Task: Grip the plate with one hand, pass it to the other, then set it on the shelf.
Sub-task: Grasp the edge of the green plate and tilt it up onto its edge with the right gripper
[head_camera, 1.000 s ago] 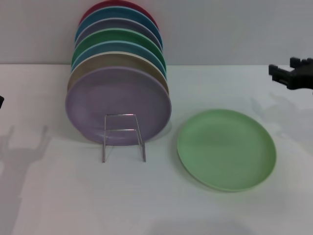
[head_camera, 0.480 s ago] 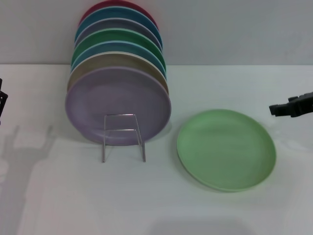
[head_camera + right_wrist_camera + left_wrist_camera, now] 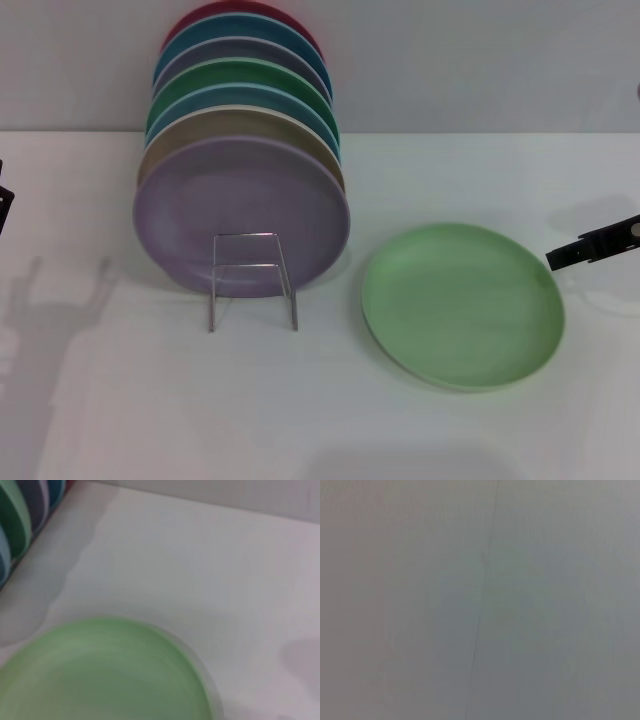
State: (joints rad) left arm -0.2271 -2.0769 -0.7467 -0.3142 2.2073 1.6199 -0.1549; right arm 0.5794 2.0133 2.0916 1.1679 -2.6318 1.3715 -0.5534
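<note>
Looking down from my head, the plate [image 3: 463,305] lies flat toward the table's right edge, my right gripper [image 3: 556,259] beside its far-right rim, grip unreadable. My left gripper [image 3: 3,205] sits at the left edge. My right wrist shows the plate's rim close.

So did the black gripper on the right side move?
Yes. The right gripper has come down and nearer the light green plate, which lies flat where it was.
</note>
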